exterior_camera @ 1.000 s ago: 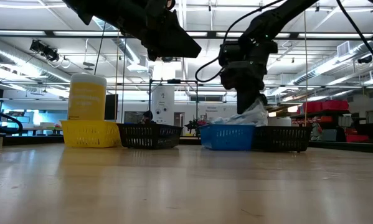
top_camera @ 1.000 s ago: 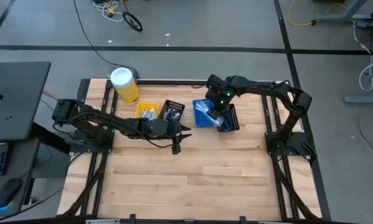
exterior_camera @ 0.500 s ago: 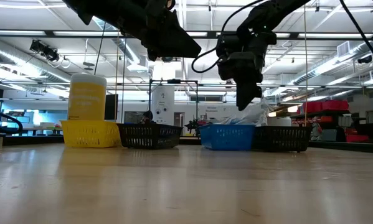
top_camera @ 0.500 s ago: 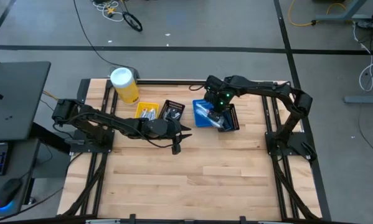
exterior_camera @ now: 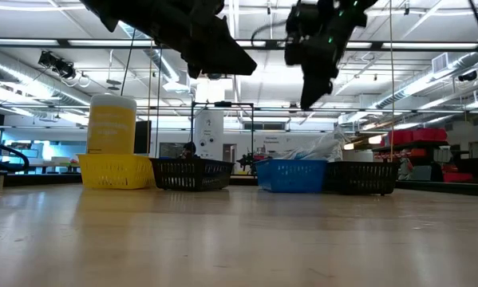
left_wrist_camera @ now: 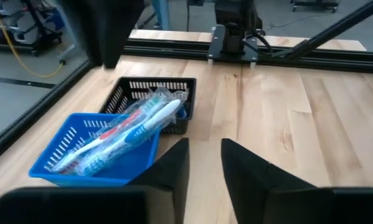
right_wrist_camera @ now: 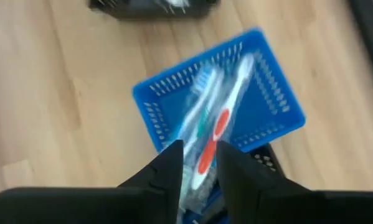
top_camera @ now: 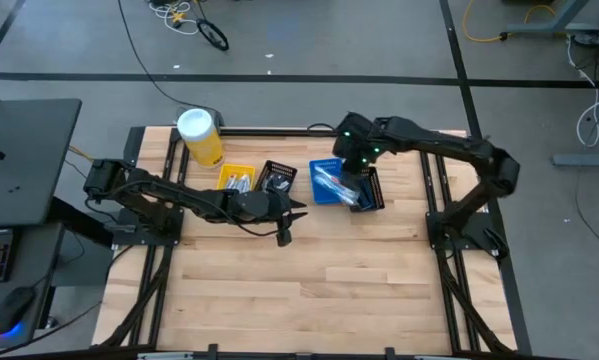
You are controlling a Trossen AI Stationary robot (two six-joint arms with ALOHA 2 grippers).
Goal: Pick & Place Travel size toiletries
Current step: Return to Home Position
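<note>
Clear-wrapped light-blue, white and red toothbrushes (top_camera: 334,183) (left_wrist_camera: 130,130) (right_wrist_camera: 211,118) lie piled in the small blue bin (top_camera: 317,196) (right_wrist_camera: 279,93), their ends sticking over its rim toward the black bin (top_camera: 375,194) beside it. My right gripper (top_camera: 351,168) (exterior_camera: 312,97) (right_wrist_camera: 200,155) hangs above the blue bin, pointing down, open and empty. My left gripper (top_camera: 284,232) (left_wrist_camera: 205,158) hovers over bare table near the middle, open and empty, facing the blue bin. Small silver tubes lie in the yellow bin (top_camera: 237,178).
Along the far side stand a yellow canister with white lid (top_camera: 201,137) (exterior_camera: 111,123), the yellow bin, a black bin (top_camera: 276,178) with dark items, the blue bin and a second black bin (exterior_camera: 362,177). The near half of the wooden table (top_camera: 309,290) is bare.
My right gripper has risen straight up from the pile in the blue bin and now hangs well above it. The wrapped toothbrushes have stayed in the bin.
</note>
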